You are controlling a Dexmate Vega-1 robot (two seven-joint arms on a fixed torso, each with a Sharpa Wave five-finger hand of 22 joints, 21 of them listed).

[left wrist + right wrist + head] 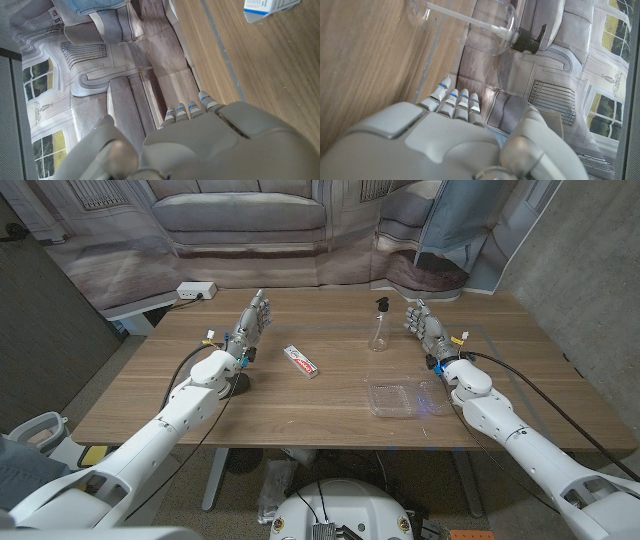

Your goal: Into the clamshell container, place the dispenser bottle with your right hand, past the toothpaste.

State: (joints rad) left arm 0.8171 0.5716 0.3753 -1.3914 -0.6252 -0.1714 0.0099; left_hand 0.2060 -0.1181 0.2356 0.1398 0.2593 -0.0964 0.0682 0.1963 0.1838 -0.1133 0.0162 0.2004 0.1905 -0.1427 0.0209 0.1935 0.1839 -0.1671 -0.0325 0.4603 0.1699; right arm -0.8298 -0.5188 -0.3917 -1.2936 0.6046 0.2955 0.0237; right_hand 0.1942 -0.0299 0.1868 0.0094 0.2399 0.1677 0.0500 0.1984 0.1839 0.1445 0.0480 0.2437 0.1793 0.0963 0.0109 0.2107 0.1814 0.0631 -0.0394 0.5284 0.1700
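A clear dispenser bottle (pixel 379 328) with a black pump stands upright on the wooden table, a little right of middle; the right wrist view shows the bottle (pixel 485 30) too. My right hand (pixel 428 326) stands to its right, apart from it, fingers straight and holding nothing. A clear clamshell container (pixel 405 397) lies nearer the table's front, in front of the bottle. The toothpaste box (pixel 301 361) lies left of the bottle, and its end (pixel 270 9) shows in the left wrist view. My left hand (pixel 250 324) stands at the table's left, fingers extended, empty.
A white power strip (pixel 196 291) sits at the table's back left corner. A sofa backdrop (pixel 240 220) hangs behind the table. Bare wood lies between the bottle and the clamshell.
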